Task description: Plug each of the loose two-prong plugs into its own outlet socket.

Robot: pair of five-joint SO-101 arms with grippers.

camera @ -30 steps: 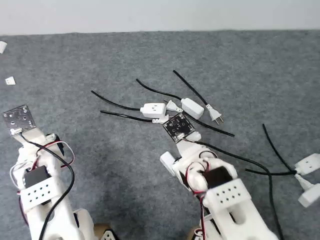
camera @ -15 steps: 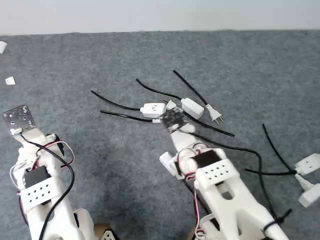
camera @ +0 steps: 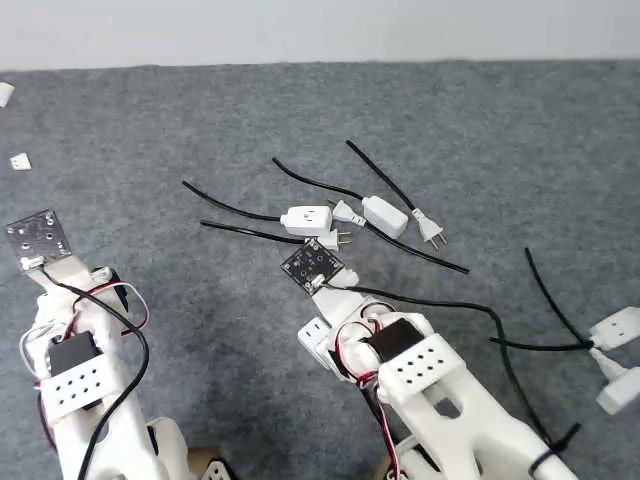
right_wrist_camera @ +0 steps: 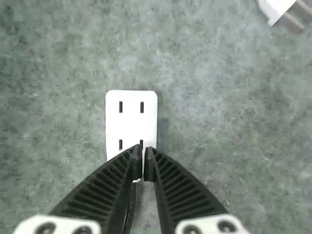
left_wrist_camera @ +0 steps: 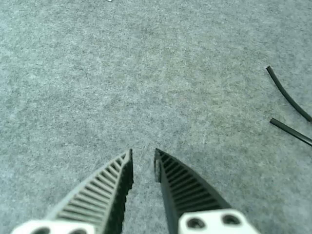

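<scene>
Right tool [right_wrist_camera: 143, 155] farther back, over outlet socket [right_wrist_camera: 131, 122], plug [right_wrist_camera: 278, 9] nearby.

From a fixed mount above and behind the two arms, we are looking down and forward over the grey tabletop [camera: 150, 120]. The left arm [camera: 75, 385] and right arm [camera: 425, 370] are rising from the near edge, and a pale wall [camera: 320, 30] is closing off the far side. On the left wrist, we are sitting low and sighting along the left end effector [left_wrist_camera: 144, 155] at grey tabletop close ahead. Two black cord ends [left_wrist_camera: 287, 95] at that frame's margin are also showing in the overhead view, out to that arm's right. On the right wrist, we are pointing almost straight down past the right end effector [right_wrist_camera: 142, 150], very near a white outlet socket [right_wrist_camera: 131, 124].
</scene>
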